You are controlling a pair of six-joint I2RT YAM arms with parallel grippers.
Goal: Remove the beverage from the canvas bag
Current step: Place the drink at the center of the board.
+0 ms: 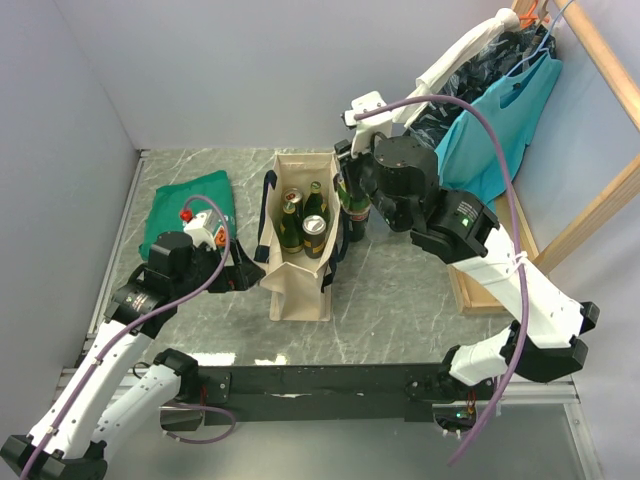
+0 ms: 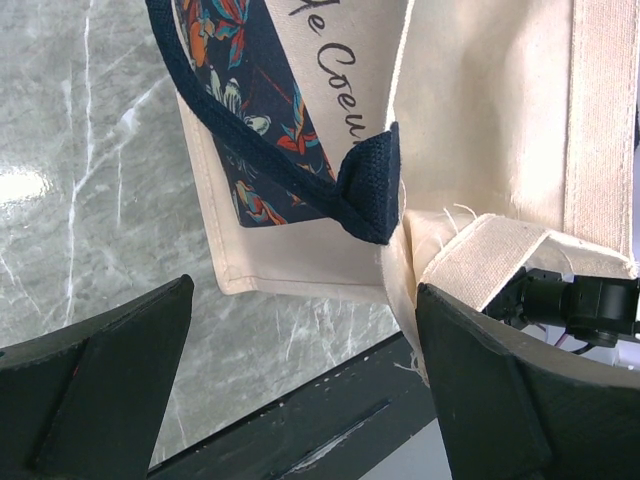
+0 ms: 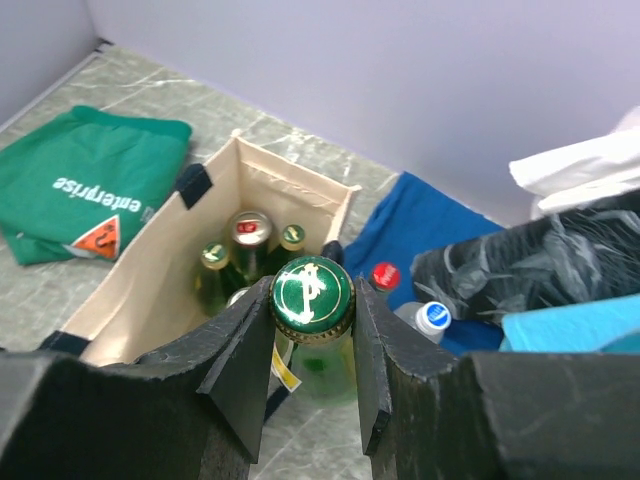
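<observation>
Now right jaws clamp a green bottle (image 3: 312, 298) beside the canvas bag (image 1: 300, 295); left jaws gape.

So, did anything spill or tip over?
No. The bag stands upright, the bottles in it upright too, and the right gripper holds a green bottle upright beside it. No spill shows.

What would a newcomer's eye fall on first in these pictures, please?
The right gripper, shut on the neck of a green bottle just right of the canvas bag. Next, the bag itself, standing open mid-table with more bottles inside, and the left gripper open at its near left corner.
</observation>
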